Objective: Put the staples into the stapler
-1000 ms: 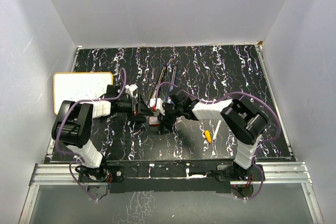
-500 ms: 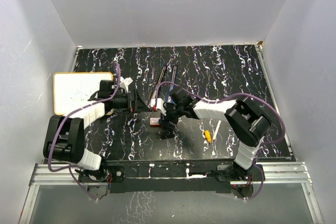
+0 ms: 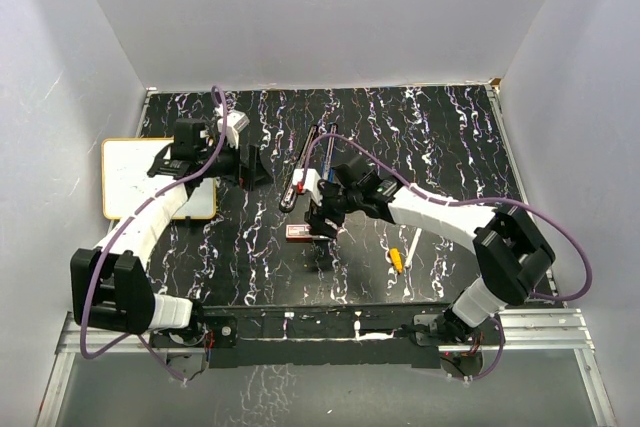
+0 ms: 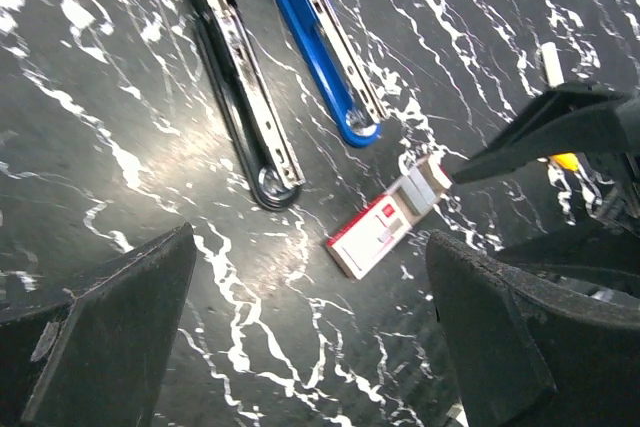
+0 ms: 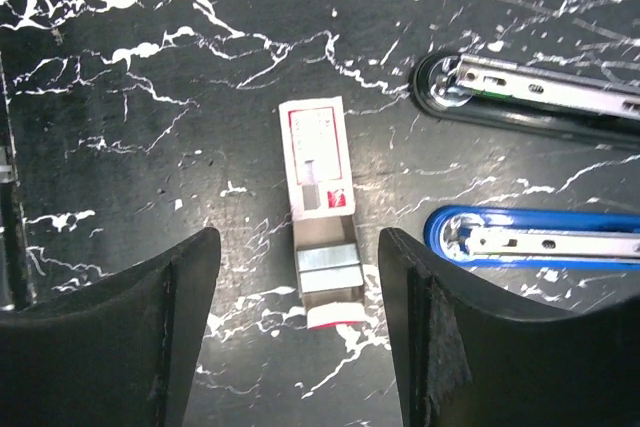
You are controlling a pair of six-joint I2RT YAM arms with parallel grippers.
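One box to watch: the staples (image 5: pixel 322 209), flat on the marbled table (image 5: pixel 120 67), right under the right gripper (image 5: pixel 297 247). In the right wrist view its long axis runs straight away from the camera, in line with the gap between the fingers (image 5: pixel 170 327), with the closed sleeve end far and the open tray end near. From the top view it lies roughly left to right, tray end toward the right arm.

It sits crosswise to the black stapler (image 5: pixel 540 87) and blue stapler (image 5: pixel 540 237), just off their rounded ends, touching neither. Both are folded open, parallel, metal channels up.

Now the box itself: red-and-white sleeve, tan tray slid partway out, a silvery block of staples in the tray, a red-edged flap at the tray's end.

The right gripper's fingers stand apart, bare table showing on both sides of the tray, and nothing is gripped. In the left wrist view one finger reaches the tray end; whether it touches or stops just short, I can't tell.

The left gripper (image 4: pixel 310 237) hangs left of the staplers, near the whiteboard (image 3: pixel 140 177), spread wide and empty. The pen (image 3: pixel 400 255) lies off to the box's right.
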